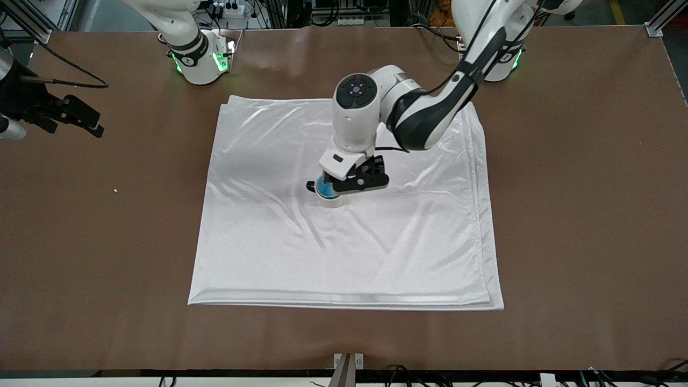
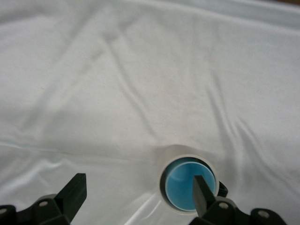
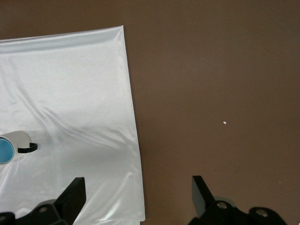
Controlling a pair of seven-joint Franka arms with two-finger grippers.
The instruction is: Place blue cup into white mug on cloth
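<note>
The blue cup [image 1: 324, 188] sits inside the white mug [image 1: 331, 201], which stands upright near the middle of the cloth [image 1: 344, 252]. The mug's dark handle points toward the right arm's end. My left gripper [image 1: 356, 183] is open well above the mug and holds nothing. In the left wrist view one finger [image 2: 201, 192] is over the cup [image 2: 183, 185], inside the mug's rim [image 2: 180, 151], and the other is over the bare cloth [image 2: 140, 70]. My right gripper [image 1: 80, 115] waits open and empty over the table at the right arm's end. Its wrist view [image 3: 138, 187] shows the mug [image 3: 18, 138].
The brown table [image 1: 580, 215] surrounds the cloth on all sides. A small white crumb [image 1: 115, 190] lies on the table toward the right arm's end, also in the right wrist view [image 3: 225, 123].
</note>
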